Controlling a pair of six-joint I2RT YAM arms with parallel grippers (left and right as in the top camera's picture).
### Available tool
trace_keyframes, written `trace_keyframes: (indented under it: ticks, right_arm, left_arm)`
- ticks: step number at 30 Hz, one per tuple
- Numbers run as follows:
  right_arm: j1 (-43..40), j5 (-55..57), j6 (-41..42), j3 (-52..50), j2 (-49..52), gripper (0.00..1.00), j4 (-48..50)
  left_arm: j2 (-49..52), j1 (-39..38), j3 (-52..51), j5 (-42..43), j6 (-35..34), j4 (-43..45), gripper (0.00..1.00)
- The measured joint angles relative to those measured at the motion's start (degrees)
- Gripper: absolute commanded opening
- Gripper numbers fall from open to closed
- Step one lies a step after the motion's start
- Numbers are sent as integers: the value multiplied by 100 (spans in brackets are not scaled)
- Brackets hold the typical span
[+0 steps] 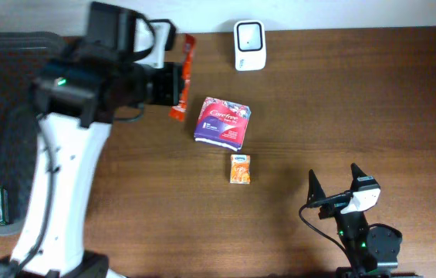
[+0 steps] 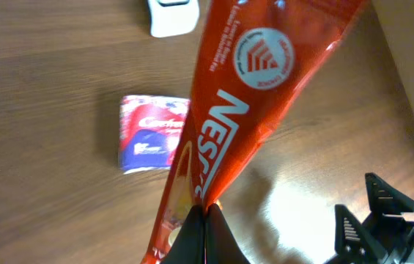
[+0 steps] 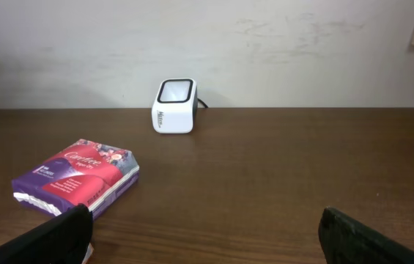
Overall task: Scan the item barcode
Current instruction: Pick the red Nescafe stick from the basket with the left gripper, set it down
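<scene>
Overhead view: a red sachet [image 1: 185, 73] is pinched in the closed left gripper [image 1: 176, 83] and held above the table, left of the white barcode scanner [image 1: 248, 45]. The right gripper [image 1: 333, 176] is spread wide and empty, well apart from the purple pad pack [image 1: 222, 122] and the small orange pack [image 1: 240, 168].

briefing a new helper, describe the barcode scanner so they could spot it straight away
Start at the brown wooden table and look to its far edge, against the pale wall. Beyond the purple and pink soft pack stands a small white boxy scanner. Unlike that colourful pack, it is plain white with a dark-framed window on its face.
</scene>
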Motion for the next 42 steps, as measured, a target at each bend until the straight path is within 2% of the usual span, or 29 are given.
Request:
trace_keyframes:
  ticks: [1, 6, 8, 9, 10, 13, 17, 18, 20, 21, 22, 23, 24, 25, 31, 35, 39, 42]
  right_arm:
    - [0, 2, 2, 0, 0, 98, 0]
    - [0, 0, 2, 0, 0, 98, -2]
    - [0, 0, 2, 0, 0, 98, 0]
    - [0, 0, 0, 0, 0, 99, 0]
    - [0, 2, 4, 0, 0, 98, 0]
    - [0, 0, -2, 0, 0, 98, 0]
    - [0, 0, -2, 0, 0, 98, 0]
    - [0, 0, 0, 0, 0, 98, 0]
    - [0, 0, 0, 0, 0, 98, 0]
    - [0, 0, 2, 0, -2, 98, 0]
    - [0, 2, 0, 0, -2, 98, 0]
    - [0, 0, 2, 0, 0, 98, 0]
    - [0, 0, 2, 0, 2, 98, 0]
    - [0, 0, 0, 0, 0, 98, 0]
    - [0, 0, 4, 0, 0, 98, 0]
    - [0, 2, 2, 0, 0, 98, 0]
    - [0, 0, 0, 0, 0, 98, 0]
    - [0, 0, 0, 0, 0, 98, 0]
  left_arm:
    - [509, -442, -2, -37, -190, 166, 0]
    - [2275, -1611, 4, -83, -621, 649, 0]
    - [2771, -1840, -7, -85, -697, 728, 0]
    - [2957, -1921, -7, -92, -728, 800, 22]
    - [3025, -1956, -7, -90, -802, 844, 31]
    - [3156, -1985, -7, -87, -990, 911, 41]
    - [3248, -1978, 63, -87, -1010, 758, 40]
    - [3287, -1961, 258, -85, -1003, 483, 45]
    - [3366, -1790, 1276, -87, -831, -267, 50]
    - [3440, -1674, 1989, -151, -750, -892, 57]
    - [3388, -1405, 3056, -317, -664, -1368, 68]
    - [3327, -1235, 3532, -444, -654, -1696, 75]
    - [3296, -911, 4387, -603, -522, -2074, 96]
    - [3228, -741, 4559, -647, -501, -2081, 99]
    - [2402, 951, 4551, -824, -413, -2100, 99]
    - [1440, 2258, 3499, -1464, -420, -2100, 99]
    - [1381, 4426, 3060, -1707, -640, -2098, 99]
    - [1346, 5080, 2498, -1899, -691, -2103, 99]
